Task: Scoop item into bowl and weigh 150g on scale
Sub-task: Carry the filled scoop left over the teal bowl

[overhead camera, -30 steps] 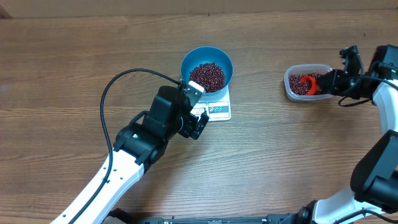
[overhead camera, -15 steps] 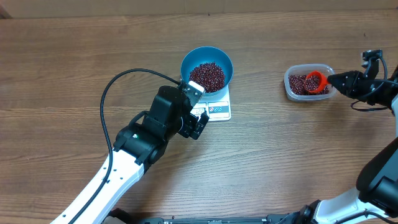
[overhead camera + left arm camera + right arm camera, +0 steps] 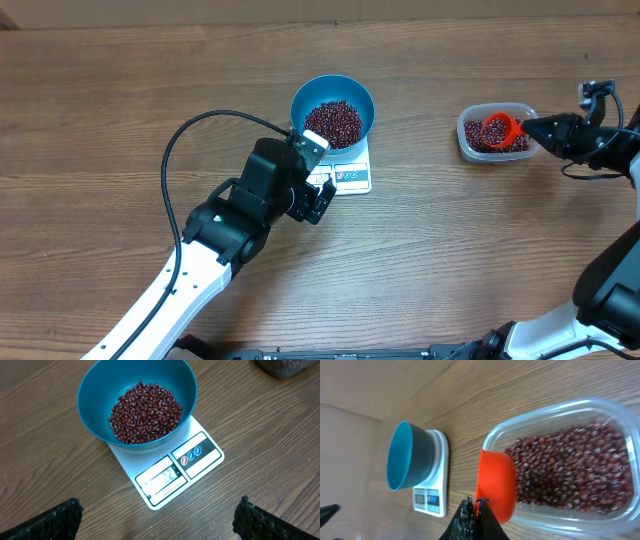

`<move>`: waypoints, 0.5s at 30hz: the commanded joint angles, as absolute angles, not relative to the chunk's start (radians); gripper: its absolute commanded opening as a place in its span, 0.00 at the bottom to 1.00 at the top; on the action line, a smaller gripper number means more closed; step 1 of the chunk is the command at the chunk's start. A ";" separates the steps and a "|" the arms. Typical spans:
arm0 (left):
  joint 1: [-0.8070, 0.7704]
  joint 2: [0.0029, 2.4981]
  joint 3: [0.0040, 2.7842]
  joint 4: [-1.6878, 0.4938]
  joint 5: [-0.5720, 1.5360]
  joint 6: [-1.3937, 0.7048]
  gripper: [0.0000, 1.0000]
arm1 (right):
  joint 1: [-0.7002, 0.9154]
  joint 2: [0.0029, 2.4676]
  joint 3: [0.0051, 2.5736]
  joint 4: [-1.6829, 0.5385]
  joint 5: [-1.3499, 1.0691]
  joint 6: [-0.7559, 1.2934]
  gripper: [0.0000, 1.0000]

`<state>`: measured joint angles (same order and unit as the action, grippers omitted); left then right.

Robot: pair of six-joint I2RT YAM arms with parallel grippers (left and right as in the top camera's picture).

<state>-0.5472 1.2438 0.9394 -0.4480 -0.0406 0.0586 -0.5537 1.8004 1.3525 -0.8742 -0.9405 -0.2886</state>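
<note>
The blue bowl (image 3: 333,110) stands on the white scale (image 3: 350,178) with a heap of maroon beans (image 3: 145,410) in it. My left gripper (image 3: 316,180) hovers open just in front of the scale's display, and its dark fingers (image 3: 60,520) are wide apart with nothing between them. At the far right, my right gripper (image 3: 537,127) is shut on the handle of the orange scoop (image 3: 496,485). The scoop's cup sits over the near end of the clear tub (image 3: 600,410), which holds more beans (image 3: 565,470). The scoop's inside is turned away from the right wrist view.
The bowl (image 3: 402,462) and the scale (image 3: 432,500) show far to the left in the right wrist view. A black cable (image 3: 190,135) loops out from the left arm. Bare wooden table (image 3: 450,250) lies between the scale and the tub.
My right arm turned a little, lifting the scoop over the tub, then nudged it slightly left. The left arm, bowl and scale have not moved.
</note>
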 commanded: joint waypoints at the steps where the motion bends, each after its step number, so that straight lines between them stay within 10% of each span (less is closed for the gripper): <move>1: -0.543 1.243 0.968 -0.445 -0.033 0.072 1.00 | -0.548 1.804 1.348 -0.898 -1.015 -0.289 0.04; 15: -0.543 1.243 0.968 -0.445 -0.033 0.072 1.00 | -0.382 1.803 1.349 -0.902 -1.173 -0.281 0.04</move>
<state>-0.5472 1.2438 0.9394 -0.4480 -0.0406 0.0586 -0.4328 1.8004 1.3525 -0.9127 -1.1149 -0.2882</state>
